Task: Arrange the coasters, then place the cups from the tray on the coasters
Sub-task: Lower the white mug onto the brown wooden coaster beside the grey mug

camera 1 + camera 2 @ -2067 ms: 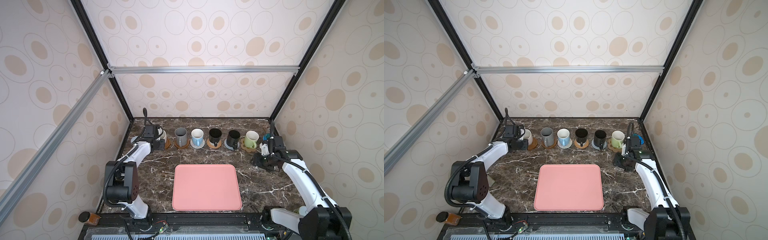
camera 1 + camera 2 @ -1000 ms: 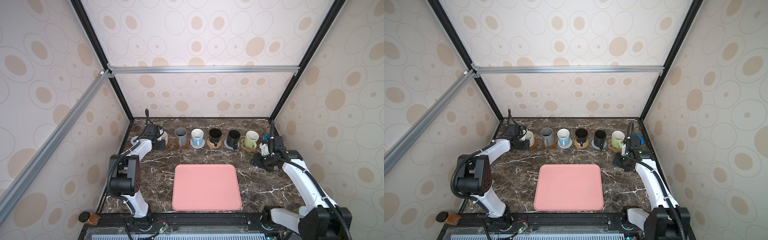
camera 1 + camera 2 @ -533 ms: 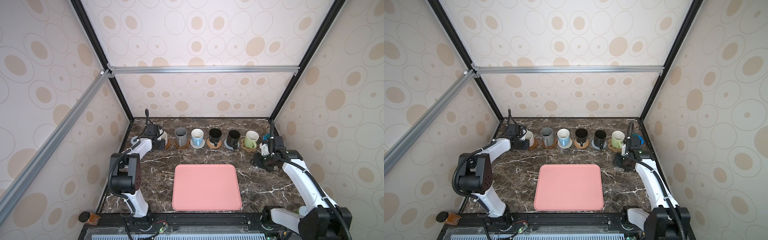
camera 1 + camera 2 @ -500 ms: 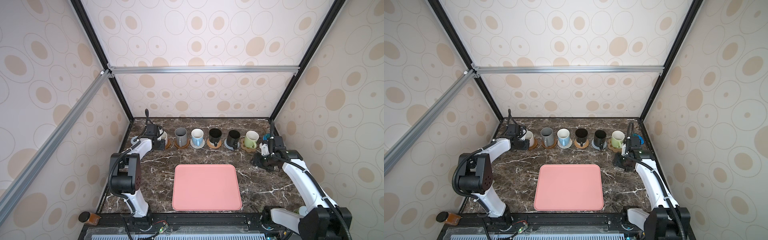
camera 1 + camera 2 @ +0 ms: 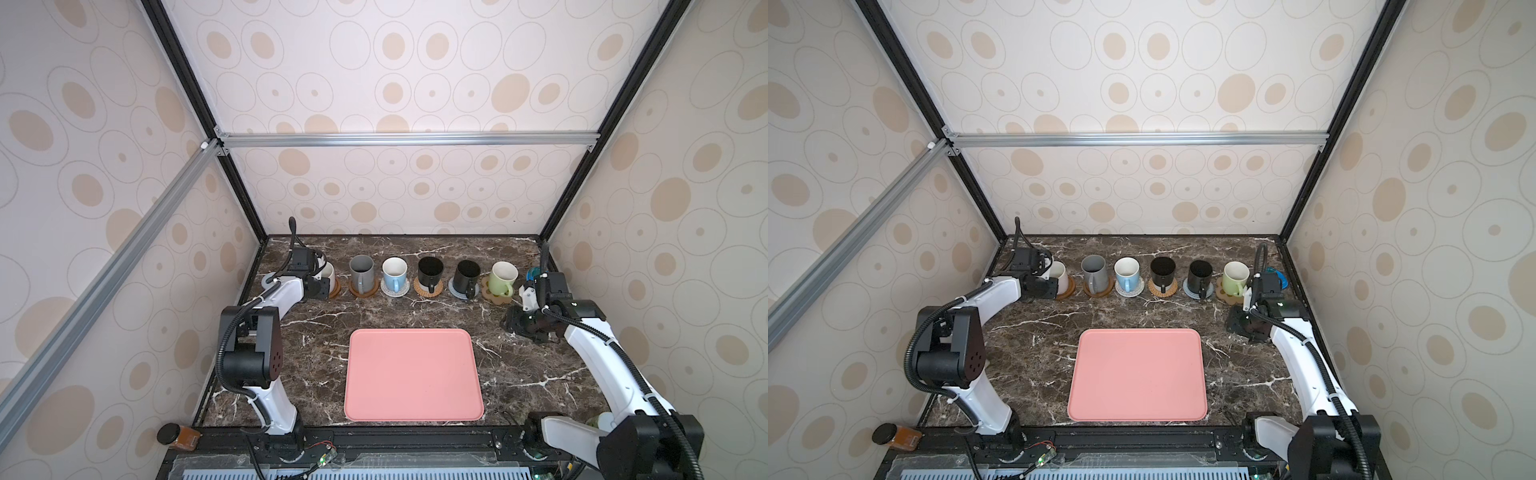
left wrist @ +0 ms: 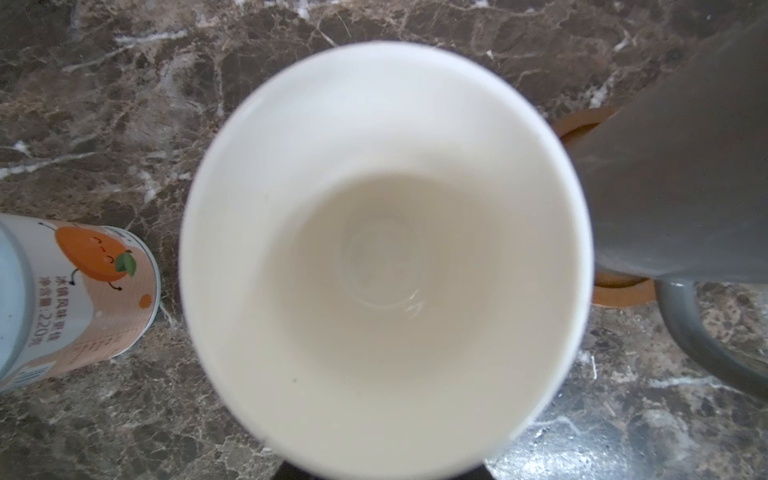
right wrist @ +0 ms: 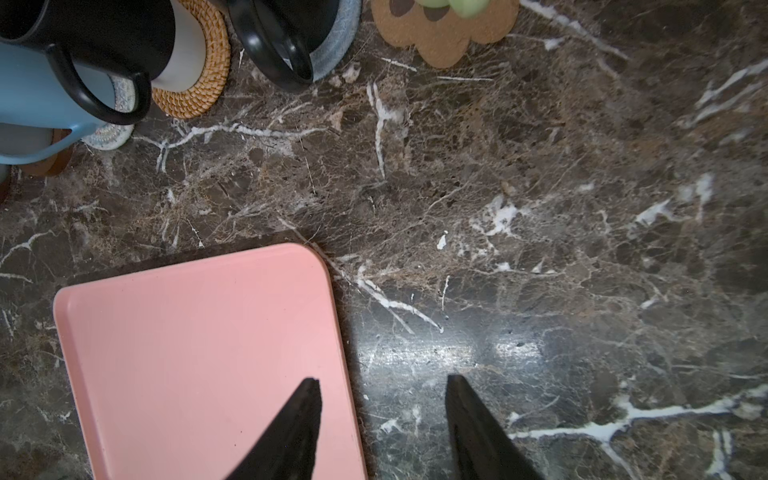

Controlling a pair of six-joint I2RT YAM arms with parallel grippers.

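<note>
Six cups stood in one row along the back of the veined dark marble tabletop [image 5: 316, 332], each on its own coaster. The pink tray [image 5: 413, 374], flat, low-rimmed and round-cornered, lay in front of them.

From the left:
- white mug [image 5: 329, 271] on a brown wooden disc [image 5: 336, 289]
- grey mug [image 5: 360, 270] on a second wooden disc [image 5: 364, 293]
- pale blue mug [image 5: 394, 272] on a cream woven mat [image 5: 395, 292]
- black mug [image 5: 430, 270] on a tan rattan round [image 5: 430, 292]
- second black mug [image 5: 466, 274] on a grey-blue woven mat [image 5: 457, 291]
- light green mug [image 5: 503, 277] on a paw-shaped brown mat [image 5: 496, 295]

The left gripper [image 5: 322, 286] sat against the white mug's near side. Whether it gripped the mug or stood loose could not be told. The right gripper [image 7: 382, 380], fingers parted and holding nothing, hung by the tray's far right corner, apart from the mugs.
</note>
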